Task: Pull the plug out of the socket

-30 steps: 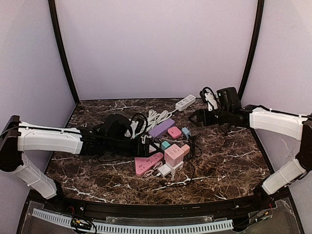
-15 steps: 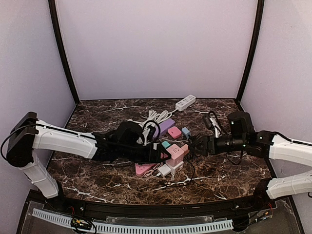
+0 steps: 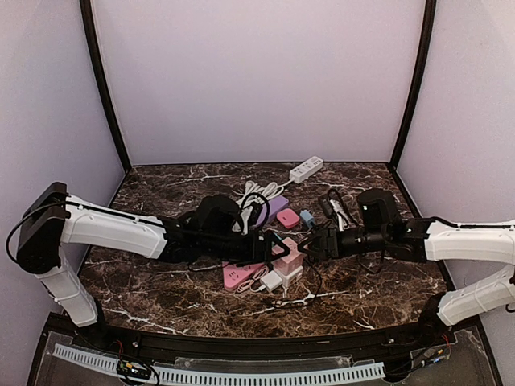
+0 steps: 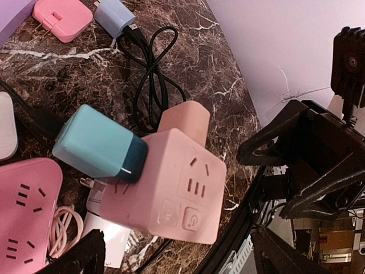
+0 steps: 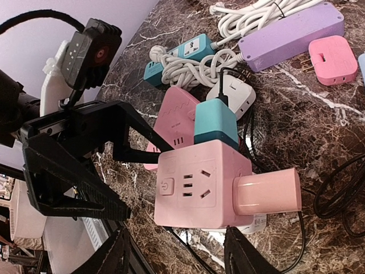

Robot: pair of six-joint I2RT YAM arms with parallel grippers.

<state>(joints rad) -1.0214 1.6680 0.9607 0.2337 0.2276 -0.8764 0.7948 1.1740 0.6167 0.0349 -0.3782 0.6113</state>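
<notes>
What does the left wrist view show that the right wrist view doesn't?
Only left wrist: the right hand from the front, jaws apart. Only right wrist: the left hand from the front, and a teal power strip beside a coiled white cable. Both: the pink cube socket with a teal plug and a pink plug in it.

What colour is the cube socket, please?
Pink; cube socket shows best in right wrist view.
</notes>
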